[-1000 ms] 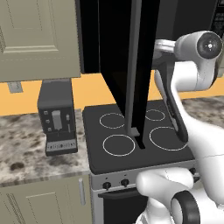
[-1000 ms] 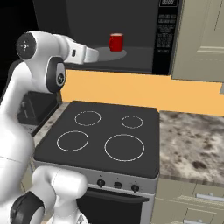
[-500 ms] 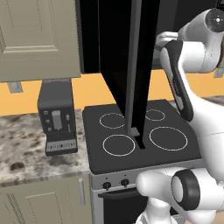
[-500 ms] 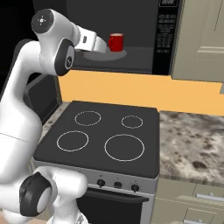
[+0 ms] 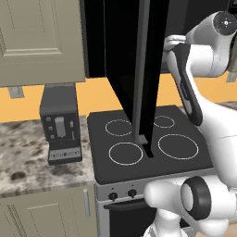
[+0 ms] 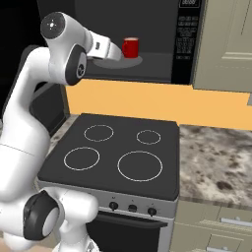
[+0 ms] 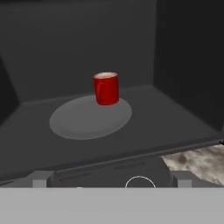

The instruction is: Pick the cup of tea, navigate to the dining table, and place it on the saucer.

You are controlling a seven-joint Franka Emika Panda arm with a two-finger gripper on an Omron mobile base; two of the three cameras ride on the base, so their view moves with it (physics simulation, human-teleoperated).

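Note:
The cup of tea (image 7: pixel 106 88) is a glossy red mug standing upright at the back right of a grey turntable plate (image 7: pixel 83 120) inside the open microwave. In the right base view the cup of tea (image 6: pixel 130 47) sits just past my gripper (image 6: pixel 117 53), which reaches into the front of the microwave cavity. In the hand view my gripper (image 7: pixel 113 179) is open, its fingertips (image 7: pixel 41 178) set wide apart, nothing between them, still short of the mug. The dining table and the saucer are out of view.
The microwave's dark door (image 5: pixel 139 69) hangs open over the black stove top (image 6: pixel 118 147). A coffee machine (image 5: pixel 60 122) stands on the marble counter (image 5: pixel 28 157) to the left; more counter (image 6: pixel 216 167) lies to the right, under beige cabinets (image 6: pixel 229 39).
My arm has risen and the hand has pushed forward into the microwave opening, closer to the cup. The cup has stayed put and the jaws have stayed open.

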